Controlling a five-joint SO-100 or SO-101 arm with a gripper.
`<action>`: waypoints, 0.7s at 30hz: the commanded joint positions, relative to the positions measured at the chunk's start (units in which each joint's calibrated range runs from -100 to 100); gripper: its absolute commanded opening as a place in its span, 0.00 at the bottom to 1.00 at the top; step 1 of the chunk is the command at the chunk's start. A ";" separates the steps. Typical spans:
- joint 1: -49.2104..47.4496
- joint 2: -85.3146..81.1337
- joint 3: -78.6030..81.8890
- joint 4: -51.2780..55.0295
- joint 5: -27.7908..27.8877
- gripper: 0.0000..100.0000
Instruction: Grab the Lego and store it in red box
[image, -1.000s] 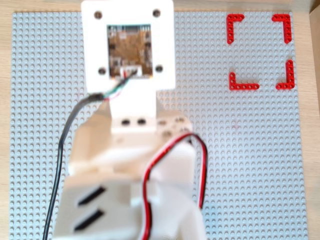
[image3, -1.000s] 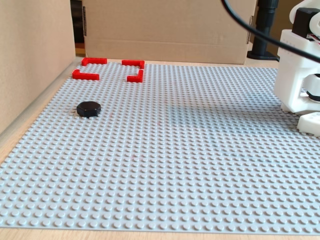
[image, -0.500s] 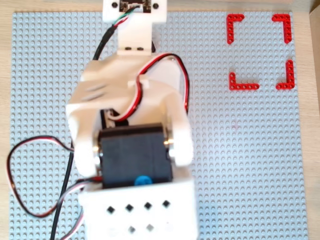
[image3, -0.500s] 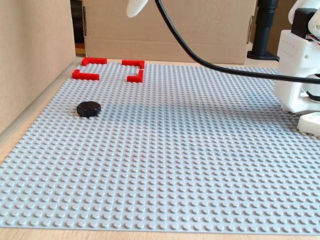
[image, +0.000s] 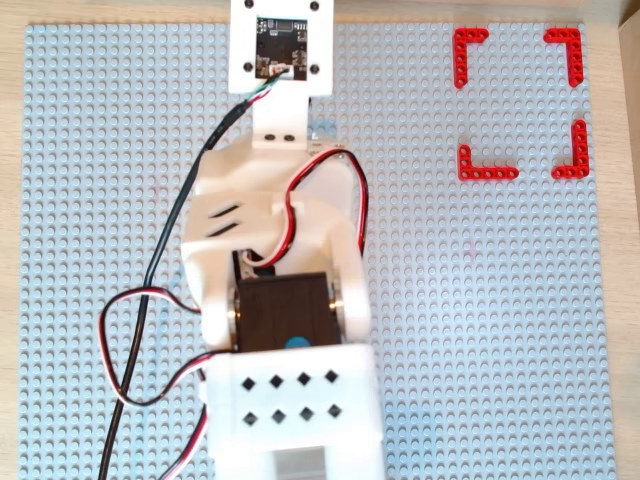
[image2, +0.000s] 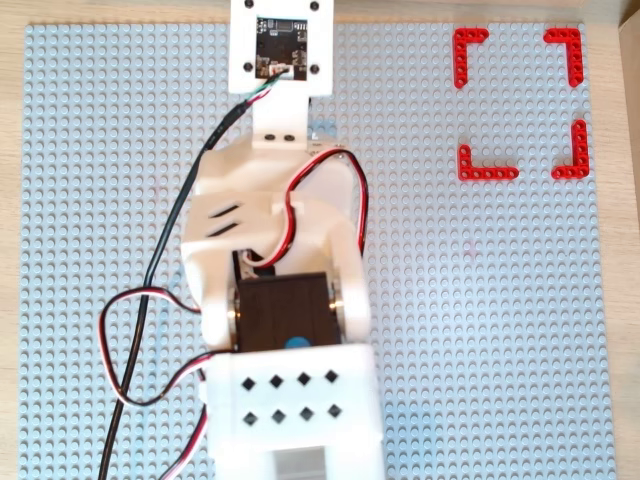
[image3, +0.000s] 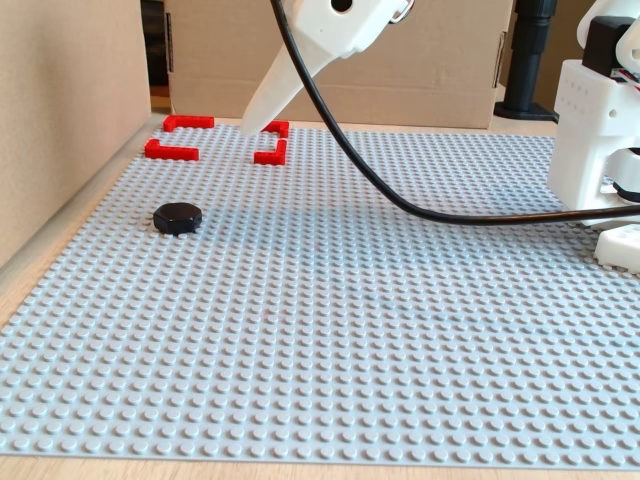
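Lying flat on grey studs, glossy black hexagonal Lego (image3: 178, 217); jaws' spread cannot be told.

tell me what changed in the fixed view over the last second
The gripper has swung in from the top and come down toward the baseplate, trailing its black cable. Nothing was grasped. The Lego and red box stayed put.

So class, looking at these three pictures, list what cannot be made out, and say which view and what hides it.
- The Lego: absent from both overhead views, presumably covered by the arm.
- End effector: fixed view shows one white finger; the top edge cuts off the rest, so open or shut is unclear.
- Red box: the finger covers part of a far corner in the fixed view.
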 joint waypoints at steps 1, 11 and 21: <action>-0.16 -1.35 1.41 -6.29 0.21 0.15; -0.09 6.45 0.69 -14.97 -0.10 0.15; -0.01 22.13 -9.13 -14.27 -0.15 0.15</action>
